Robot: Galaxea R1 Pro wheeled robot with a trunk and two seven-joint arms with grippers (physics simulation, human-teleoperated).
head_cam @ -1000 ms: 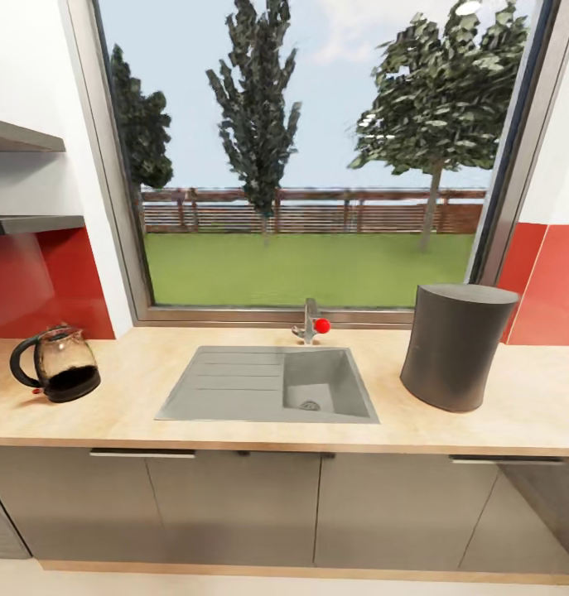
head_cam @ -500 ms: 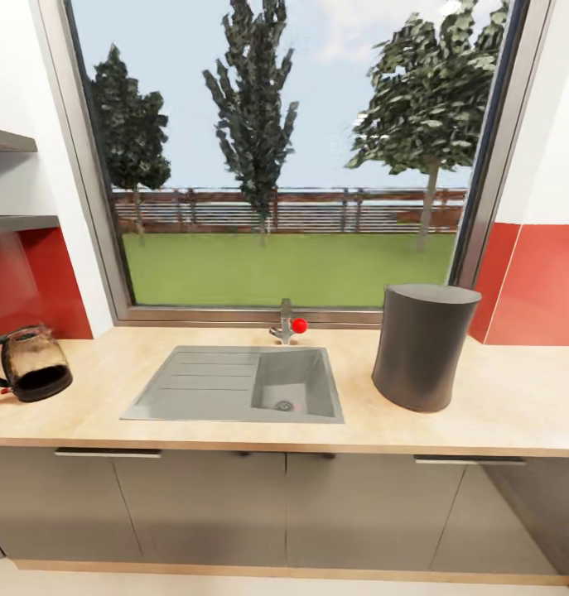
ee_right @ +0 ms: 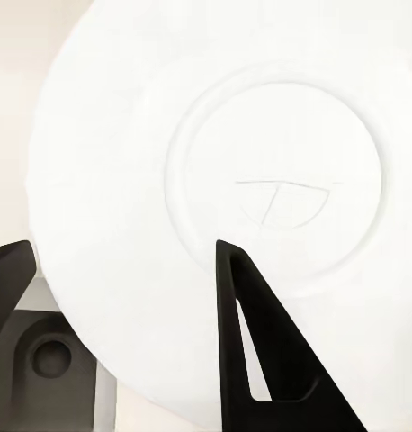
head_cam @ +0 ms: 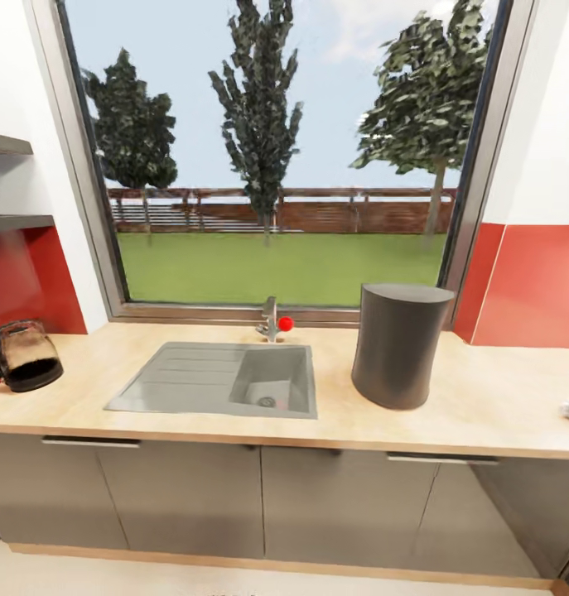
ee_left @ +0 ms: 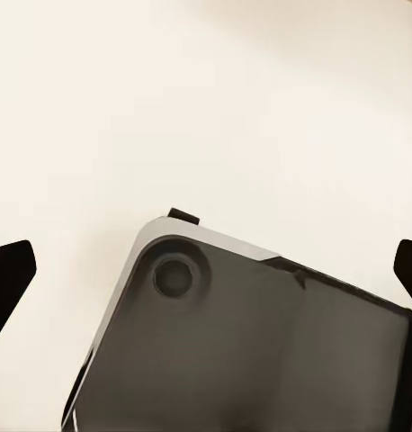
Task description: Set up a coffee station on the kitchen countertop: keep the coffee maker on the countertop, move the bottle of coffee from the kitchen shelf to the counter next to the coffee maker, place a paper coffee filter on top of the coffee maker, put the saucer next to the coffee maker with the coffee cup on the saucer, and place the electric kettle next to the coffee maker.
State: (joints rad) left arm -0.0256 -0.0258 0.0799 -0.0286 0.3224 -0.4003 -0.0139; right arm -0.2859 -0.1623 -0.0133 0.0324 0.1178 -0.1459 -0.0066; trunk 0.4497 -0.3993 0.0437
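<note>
Shifting rightward: your head camera, sliding sink [head_cam: 214, 379] and kettle [head_cam: 21, 357] toward frame left. Right claw [ee_right: 116, 270] is pinching the saucer [ee_right: 215, 144] by its rim; left claw [ee_left: 206, 270] is hanging open, empty. Be keeping the saucer level while you are rolling on.

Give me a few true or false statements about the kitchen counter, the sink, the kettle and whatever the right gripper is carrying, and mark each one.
1. The electric kettle stands on the countertop left of the sink. True.
2. The dark cylindrical container sits inside the sink basin. False: it stands on the countertop, right of the sink.
3. The right gripper is on a white saucer. True: one finger lies across its face.
4. The faucet has a blue knob. False: the knob is red.
5. The kettle is empty. False: dark liquid fills its lower part.
</note>
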